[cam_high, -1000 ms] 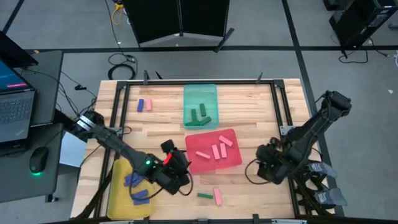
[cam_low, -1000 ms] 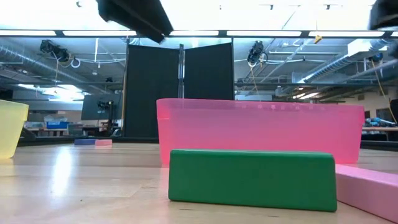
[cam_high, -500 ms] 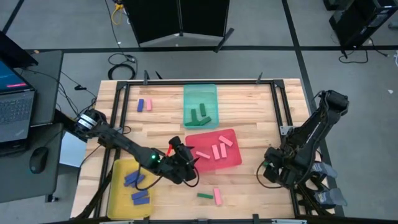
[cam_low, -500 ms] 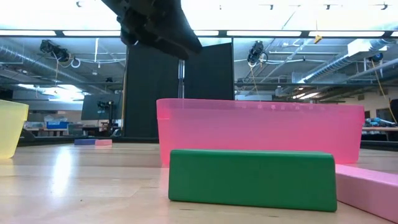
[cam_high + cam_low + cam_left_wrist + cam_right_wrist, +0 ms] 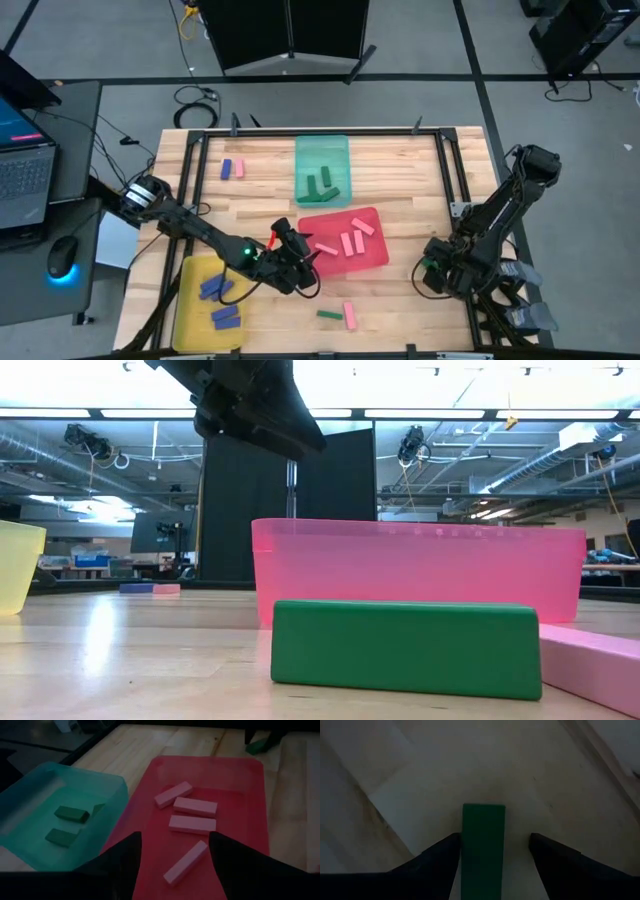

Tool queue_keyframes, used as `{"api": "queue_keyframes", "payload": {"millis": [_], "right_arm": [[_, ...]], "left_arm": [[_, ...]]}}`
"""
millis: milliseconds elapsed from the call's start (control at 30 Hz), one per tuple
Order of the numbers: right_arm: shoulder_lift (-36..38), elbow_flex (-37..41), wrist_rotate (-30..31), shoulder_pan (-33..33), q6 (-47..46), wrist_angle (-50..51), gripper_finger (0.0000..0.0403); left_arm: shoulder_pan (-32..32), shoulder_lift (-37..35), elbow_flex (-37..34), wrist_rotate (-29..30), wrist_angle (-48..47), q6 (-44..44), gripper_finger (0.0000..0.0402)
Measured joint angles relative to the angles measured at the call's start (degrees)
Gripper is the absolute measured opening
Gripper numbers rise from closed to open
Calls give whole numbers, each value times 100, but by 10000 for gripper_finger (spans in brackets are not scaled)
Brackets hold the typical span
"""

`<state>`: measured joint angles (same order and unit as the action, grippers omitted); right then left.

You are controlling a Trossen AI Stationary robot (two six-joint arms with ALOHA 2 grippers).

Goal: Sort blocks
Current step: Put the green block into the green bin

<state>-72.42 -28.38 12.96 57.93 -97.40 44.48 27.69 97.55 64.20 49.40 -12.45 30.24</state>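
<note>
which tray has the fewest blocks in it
None, they tie: four green blocks in the teal tray, four in the red tray and four in the yellow tray.

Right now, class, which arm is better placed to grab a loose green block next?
Right. Its open right gripper straddles a small green rectangular block on the wooden table; the left gripper hangs open by the red plastic tray.

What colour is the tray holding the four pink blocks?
Red tray, clearest in the left wrist view.

The green block (image 5: 483,851) between the right tool's fingers (image 5: 440,856) is cut off by the picture's edge. In the low view, the left tool (image 5: 262,410) is cropped above, and the pink block (image 5: 590,656) at the side.
</note>
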Motion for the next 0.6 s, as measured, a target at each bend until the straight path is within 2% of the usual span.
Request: {"api": "queue_keyframes", "payload": {"millis": [200, 400, 533, 600], "right_arm": [[-340, 6, -2, 0, -28, -103, 219], [-393, -50, 81, -48, -94, -238, 123], [-424, -217, 291, -137, 173, -160, 118], [-458, -341, 805, -216, 328, -104, 118]], "left_arm": [[3, 1, 0, 20, 78, -2, 239], [-1, 1, 0, 20, 100, -2, 239], [-1, 0, 0, 20, 124, -2, 239], [-1, 1, 0, 18, 215, -2, 239]]}}
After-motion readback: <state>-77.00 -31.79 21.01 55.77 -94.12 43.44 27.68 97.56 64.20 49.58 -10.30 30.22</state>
